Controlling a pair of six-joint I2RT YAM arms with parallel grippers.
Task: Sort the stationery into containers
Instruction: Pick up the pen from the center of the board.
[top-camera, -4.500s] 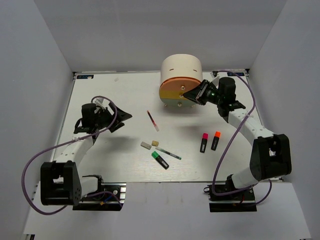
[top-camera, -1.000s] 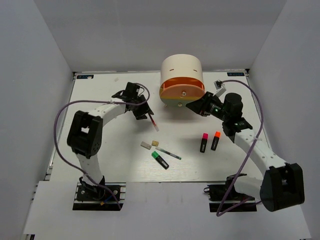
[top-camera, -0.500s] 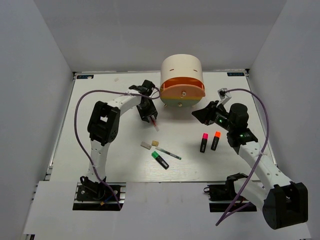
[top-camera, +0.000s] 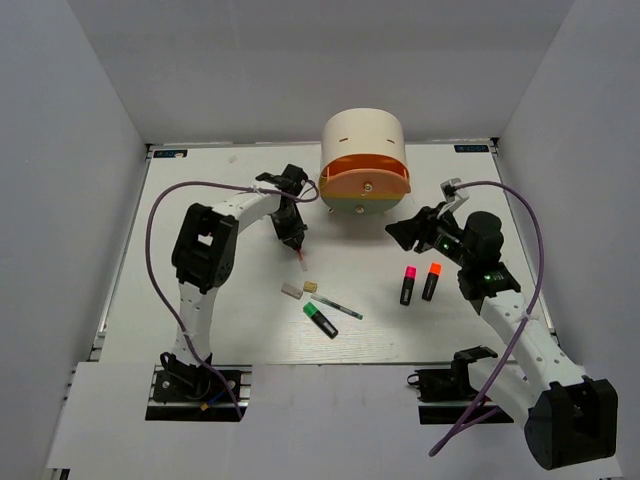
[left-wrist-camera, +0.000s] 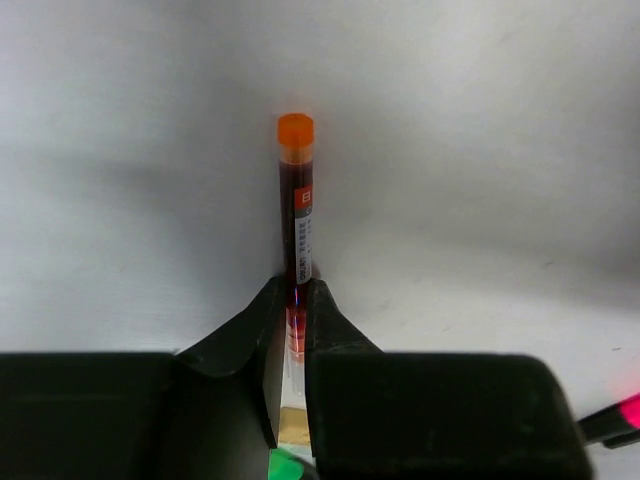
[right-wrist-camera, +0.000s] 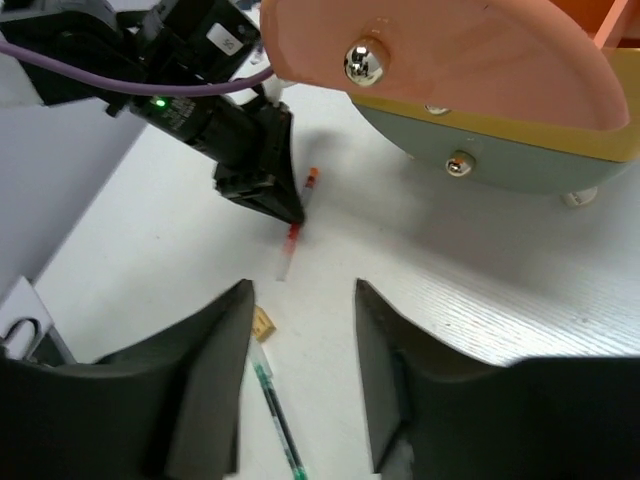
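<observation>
Two arms (top-camera: 200, 245) reach over the table (top-camera: 200, 310): at 3 o'clock the right gripper (top-camera: 400, 233) hangs half open and empty, at 10 o'clock the left gripper (left-wrist-camera: 295, 290) pinches the red-white pen (left-wrist-camera: 296, 200) lying flat, and farthest, at 12 o'clock, the orange drawer (top-camera: 366, 174) stands pulled out.

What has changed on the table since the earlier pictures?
The left gripper reached over from the left side and shut on the red-white pen, still on the table. The right gripper pulled the orange drawer open, let go and drew back, open. The green highlighter, pink highlighter, orange highlighter, teal pen, grey eraser and tan eraser have not moved.
</observation>
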